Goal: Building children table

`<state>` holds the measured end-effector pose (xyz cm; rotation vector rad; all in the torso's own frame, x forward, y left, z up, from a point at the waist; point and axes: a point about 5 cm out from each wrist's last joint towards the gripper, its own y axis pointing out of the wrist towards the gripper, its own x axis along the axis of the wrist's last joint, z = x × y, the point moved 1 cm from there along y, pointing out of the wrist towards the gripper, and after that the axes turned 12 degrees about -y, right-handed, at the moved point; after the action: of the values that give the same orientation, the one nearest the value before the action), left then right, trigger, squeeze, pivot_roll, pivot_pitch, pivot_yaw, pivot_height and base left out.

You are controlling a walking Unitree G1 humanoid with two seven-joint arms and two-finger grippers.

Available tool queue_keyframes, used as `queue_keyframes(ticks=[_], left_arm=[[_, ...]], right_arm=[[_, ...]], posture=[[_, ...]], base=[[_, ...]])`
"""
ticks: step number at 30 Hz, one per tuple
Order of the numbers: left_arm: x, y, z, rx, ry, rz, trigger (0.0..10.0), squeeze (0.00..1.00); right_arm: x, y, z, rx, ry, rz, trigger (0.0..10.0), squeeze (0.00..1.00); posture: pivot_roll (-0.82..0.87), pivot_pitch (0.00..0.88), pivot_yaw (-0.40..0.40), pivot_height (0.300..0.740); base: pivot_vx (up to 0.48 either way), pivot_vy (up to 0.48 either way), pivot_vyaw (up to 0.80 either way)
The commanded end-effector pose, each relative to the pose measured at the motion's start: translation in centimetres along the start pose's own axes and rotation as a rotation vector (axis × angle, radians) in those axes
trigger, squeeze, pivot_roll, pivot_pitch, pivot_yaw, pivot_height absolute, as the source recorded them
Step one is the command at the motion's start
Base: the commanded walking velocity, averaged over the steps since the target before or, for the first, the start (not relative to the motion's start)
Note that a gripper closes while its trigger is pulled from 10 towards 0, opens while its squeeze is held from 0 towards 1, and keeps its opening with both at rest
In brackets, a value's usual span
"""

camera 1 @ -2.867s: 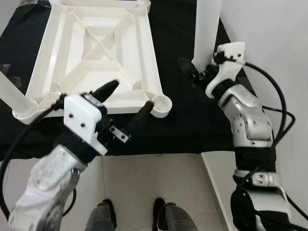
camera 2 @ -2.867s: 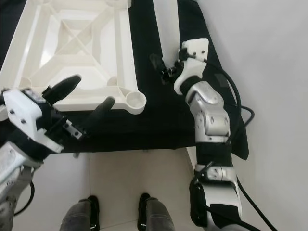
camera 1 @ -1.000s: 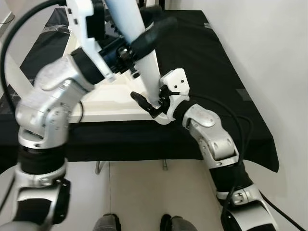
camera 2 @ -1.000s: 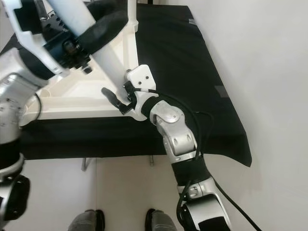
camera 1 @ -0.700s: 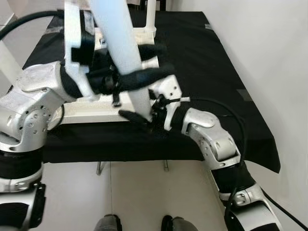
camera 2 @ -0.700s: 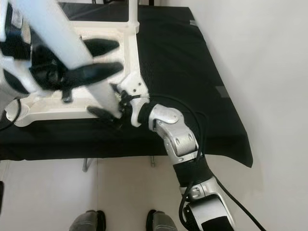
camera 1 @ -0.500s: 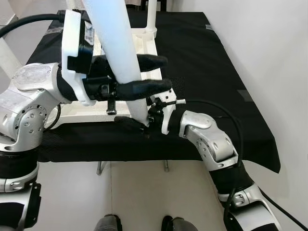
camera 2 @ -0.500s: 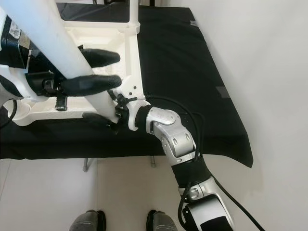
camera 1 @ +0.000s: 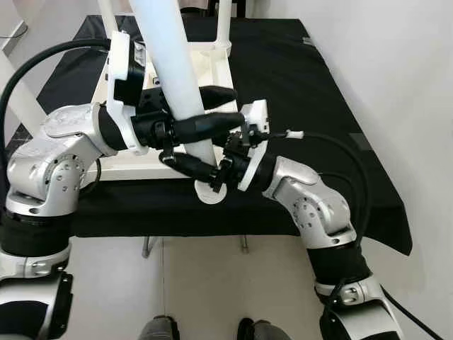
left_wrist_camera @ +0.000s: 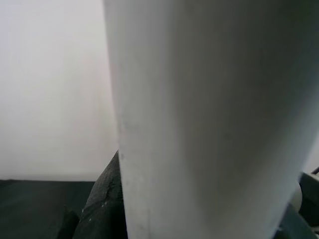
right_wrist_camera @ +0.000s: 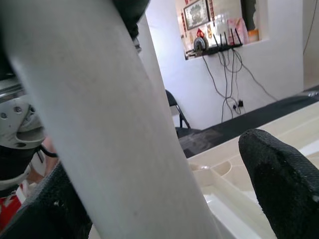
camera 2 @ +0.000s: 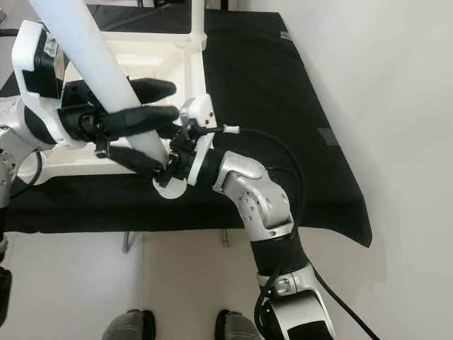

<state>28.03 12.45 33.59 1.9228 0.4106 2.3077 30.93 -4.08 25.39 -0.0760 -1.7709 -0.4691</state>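
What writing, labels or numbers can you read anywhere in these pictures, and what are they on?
No text can be read anywhere.
A small label on the left gripper housing is too small to read.
A framed picture on the far wall is too blurred to read.
The white table leg carries no marking.

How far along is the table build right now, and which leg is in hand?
Done: at least two legs stand in the upturned tabletop at its far side. In hand: with the right end effector open around it, the left one holds the white leg tilted, its foot at the near right corner socket. Left: seating it upright; the near left corner is hidden.
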Motion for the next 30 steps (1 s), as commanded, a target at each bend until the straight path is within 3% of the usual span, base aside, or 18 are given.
queue_keyframes(ticks=[1,2,6,9,20,21,22,23,30], left_arm=[[0.8,0.4,-0.4,-0.041,0.002,-0.052,0.0,0.0],[0.8,0.6,-0.6,-0.056,-0.012,-0.068,0.0,0.0],[0.6,1.0,-1.0,-0.085,-0.024,-0.06,0.0,0.0],[0.0,1.7,-1.4,-0.142,-0.048,-0.042,0.0,0.0],[-0.4,2.7,-1.7,-0.192,-0.066,-0.016,0.0,0.0],[-0.4,2.8,-1.7,-0.196,-0.065,-0.015,0.0,0.0],[-0.4,2.8,-1.7,-0.196,-0.065,-0.015,0.0,0.0],[-0.4,3.0,-1.7,-0.203,-0.065,-0.015,0.0,0.0],[-0.4,3.3,-1.7,-0.22,-0.063,-0.012,0.0,0.0]], right_arm=[[-0.1,-0.1,0.3,0.01,-0.008,-0.005,10.0,0.0],[-1.0,0.0,0.7,0.034,-0.06,0.067,10.0,0.0],[-1.8,0.3,1.1,0.069,-0.105,0.139,10.0,0.0],[-3.2,0.9,1.4,0.104,-0.152,0.253,10.0,0.0],[-3.0,1.9,0.5,0.071,-0.157,0.3,10.0,0.0],[-3.0,2.0,0.4,0.059,-0.148,0.305,8.6,0.0],[-3.0,2.0,0.4,0.059,-0.148,0.305,8.6,0.0],[-3.1,2.0,0.3,0.046,-0.134,0.315,0.0,0.0],[-3.7,2.0,0.3,0.043,-0.119,0.348,0.0,0.0]], posture=[[0.08,0.13,-0.054,0.74],[0.08,0.131,-0.054,0.74],[0.08,0.131,-0.054,0.74],[0.08,0.132,-0.054,0.74],[0.07,0.133,-0.058,0.74],[0.07,0.133,-0.058,0.74],[0.07,0.133,-0.058,0.74],[0.07,0.132,-0.057,0.74],[0.07,0.131,-0.057,0.74]], base=[[0.0,0.0,0.0],[0.0,0.0,0.0],[0.0,0.0,0.0],[0.0,0.0,0.0],[0.0,0.0,0.0],[0.0,0.0,0.0],[0.0,0.0,0.0],[0.0,0.0,0.0],[0.0,0.0,0.0]])
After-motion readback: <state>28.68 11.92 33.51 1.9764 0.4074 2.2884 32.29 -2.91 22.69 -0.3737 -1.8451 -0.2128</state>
